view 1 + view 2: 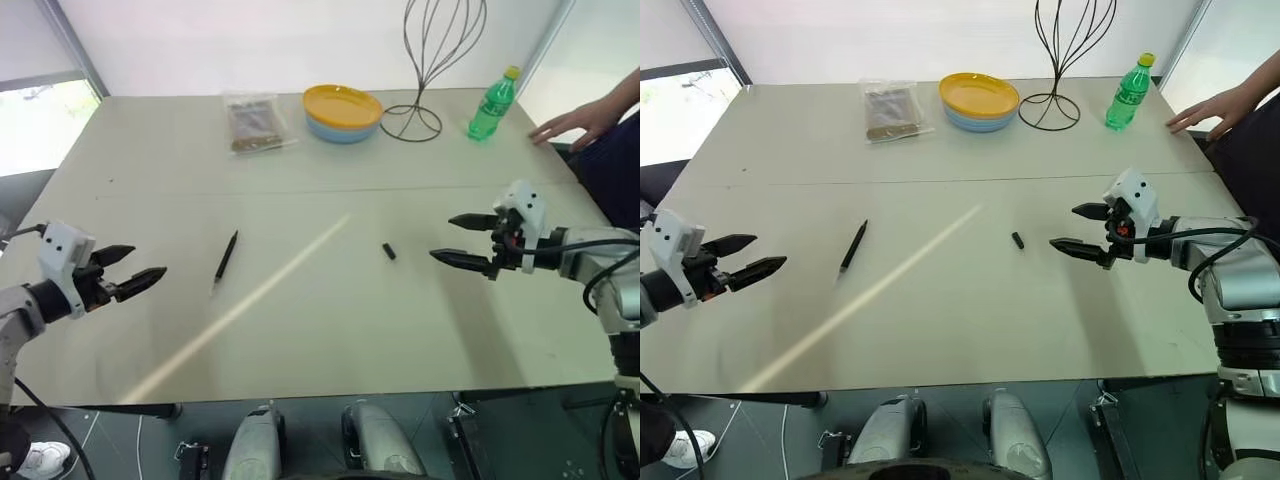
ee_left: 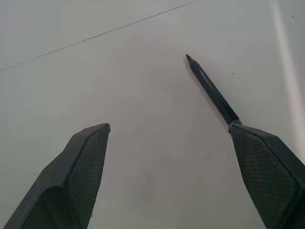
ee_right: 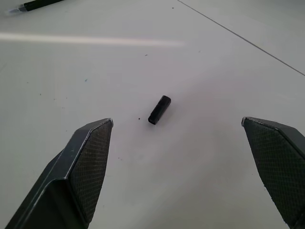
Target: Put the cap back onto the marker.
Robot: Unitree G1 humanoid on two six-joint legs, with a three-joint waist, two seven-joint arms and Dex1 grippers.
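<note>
**Marker and cap lie apart, one before each open claw**

Marker, a thin black pen-like stick with a pointed tip [image 1: 225, 259], lies flat on the pale grey worktop [image 1: 330, 340], on the robot's left half; its long axis runs from near-left to far-right, tilted only slightly off the line straight away from the robot; the left claw [image 1: 140, 267] is the nearer one, hovering near the worktop's left edge with the marker a little ahead and toward the centre; its two black fingers stand wide apart, holding and touching nothing; in the left wrist view one end of the marker shows just past one finger [image 2: 267, 167], so the claw is not yet lined up around the barrel, I judge.

Cap, a tiny black cylindrical stub [image 1: 388, 251], lies on its side right of centre, well apart from the marker; the right claw [image 1: 455, 239] points at it from the right, near but not touching; its fingers are spread fully and empty; the right wrist view sets the cap ahead between them, slightly toward one finger [image 3: 86, 162].
</note>
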